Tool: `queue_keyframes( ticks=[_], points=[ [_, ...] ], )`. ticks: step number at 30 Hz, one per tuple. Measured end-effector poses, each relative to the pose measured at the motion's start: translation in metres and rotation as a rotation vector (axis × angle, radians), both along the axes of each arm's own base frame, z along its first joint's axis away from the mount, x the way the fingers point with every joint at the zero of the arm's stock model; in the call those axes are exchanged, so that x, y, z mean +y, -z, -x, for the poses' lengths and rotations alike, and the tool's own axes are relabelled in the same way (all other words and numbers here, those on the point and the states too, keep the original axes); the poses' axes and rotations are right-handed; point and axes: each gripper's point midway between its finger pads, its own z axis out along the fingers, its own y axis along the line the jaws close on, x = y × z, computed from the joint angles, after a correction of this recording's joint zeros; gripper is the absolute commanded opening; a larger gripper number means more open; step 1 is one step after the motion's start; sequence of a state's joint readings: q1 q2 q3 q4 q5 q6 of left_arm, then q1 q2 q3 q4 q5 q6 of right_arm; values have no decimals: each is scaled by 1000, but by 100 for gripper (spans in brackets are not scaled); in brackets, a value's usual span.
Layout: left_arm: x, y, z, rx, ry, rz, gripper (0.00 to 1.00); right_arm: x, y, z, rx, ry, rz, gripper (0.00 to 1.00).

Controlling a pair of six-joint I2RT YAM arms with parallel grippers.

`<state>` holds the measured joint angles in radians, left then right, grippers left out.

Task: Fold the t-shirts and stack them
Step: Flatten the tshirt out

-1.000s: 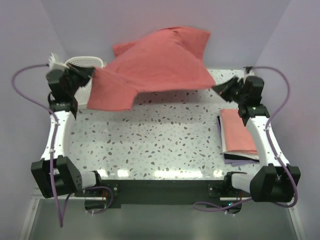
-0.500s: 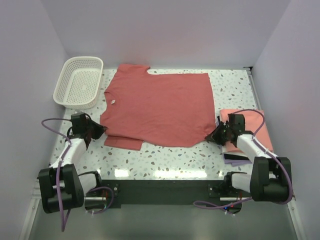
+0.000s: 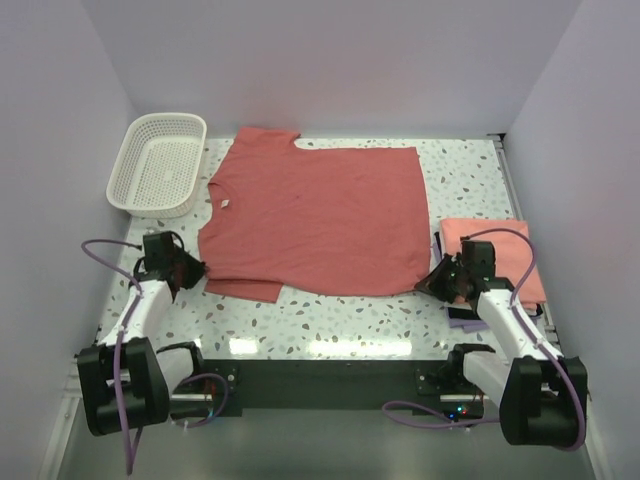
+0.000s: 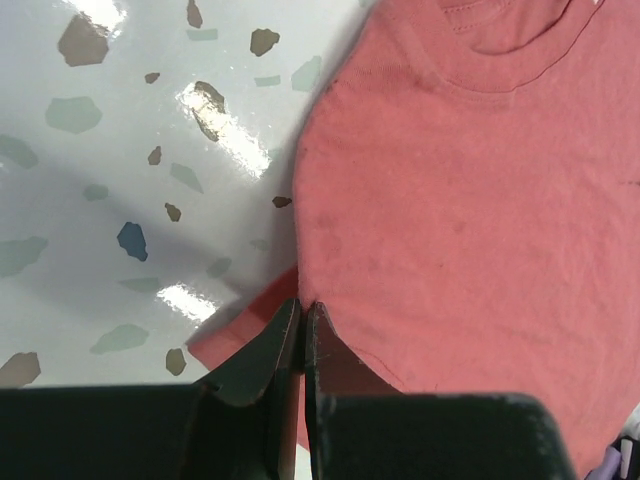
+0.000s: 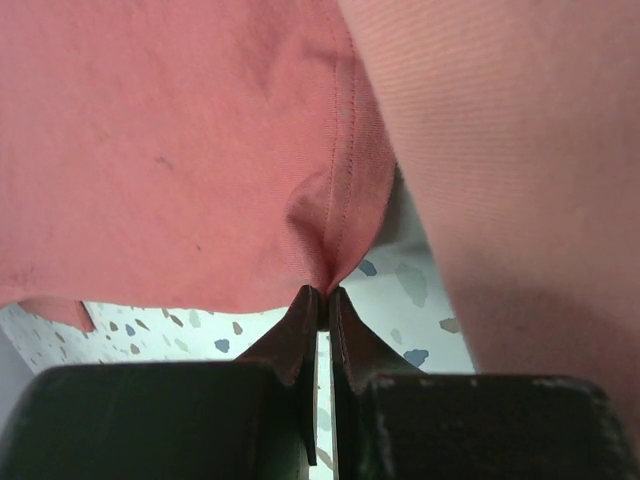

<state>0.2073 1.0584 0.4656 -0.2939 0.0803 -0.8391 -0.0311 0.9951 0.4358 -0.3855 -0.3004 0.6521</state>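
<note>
— Speckled table [image 3: 330, 310], basket [image 3: 160, 165] far left, noted. Where's the dusty red t-shirt [image 3: 315, 215]?
— Flat, mid-table. I see my left gripper [image 4: 302, 312] pressed together on its sleeve edge, and my right gripper [image 5: 320, 295] pinching the hem corner. Folded salmon t-shirt [image 3: 500, 255] lies right, under that arm.

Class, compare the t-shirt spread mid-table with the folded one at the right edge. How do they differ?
The spread t-shirt lies open and flat; the folded t-shirt is a compact rectangle. The spread t-shirt is dusty red, the folded t-shirt lighter salmon. The right gripper pinches the spread t-shirt's hem; the folded t-shirt is ungripped. Both are plain, unprinted.
</note>
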Motion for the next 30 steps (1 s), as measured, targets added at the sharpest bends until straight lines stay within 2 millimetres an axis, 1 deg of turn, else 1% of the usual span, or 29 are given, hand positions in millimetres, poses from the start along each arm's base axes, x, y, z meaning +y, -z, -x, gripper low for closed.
queue_keyframes(
  ticks=[1,3,4,5,6,7,8,10,14,16,19,20,22,23,24,26,28,30],
  points=[
    [-1,3,-1,7,13,4,4,0,2,1,10,-3,2,0],
    [-4,9,-2,26,37,16,7,0,7,2,28,-11,6,11],
    [-6,12,-2,40,52,25,15,0,8,3,34,-15,8,18],
    [-8,14,-3,50,65,29,22,-1,8,4,33,-20,12,33],
    [-9,14,-5,53,76,35,32,-1,8,4,30,-26,16,39],
    [-10,13,-8,49,89,36,51,-1,7,3,25,-32,20,44],
    [-10,11,-10,40,94,40,57,-1,6,3,20,-38,24,51],
    [-11,5,-14,16,101,38,65,-2,1,1,4,-48,32,53],
    [-7,-9,-18,-25,94,10,68,1,-17,-4,-56,-74,61,54],
    [-2,-18,-19,-42,80,-17,69,11,-28,-4,-95,-121,85,54],
    [6,-28,-18,-58,58,-58,70,46,-46,-4,-169,-250,116,53],
    [8,-30,-17,-59,51,-69,70,57,-49,-2,-182,-288,122,52],
    [10,-31,-15,-56,48,-77,70,91,-54,3,-215,-398,132,52],
    [10,-32,-15,-51,50,-81,70,107,-52,5,-222,-447,135,52],
    [10,-32,-14,-50,53,-83,70,119,-51,6,-229,-482,139,52],
    [9,-36,-15,-52,69,-85,70,149,-43,13,-230,-569,173,51],
    [8,-44,-18,-65,88,-86,70,173,-37,16,-231,-631,213,51],
    [7,-54,-23,-89,105,-86,70,198,-36,16,-252,-676,231,51]
  ],
)
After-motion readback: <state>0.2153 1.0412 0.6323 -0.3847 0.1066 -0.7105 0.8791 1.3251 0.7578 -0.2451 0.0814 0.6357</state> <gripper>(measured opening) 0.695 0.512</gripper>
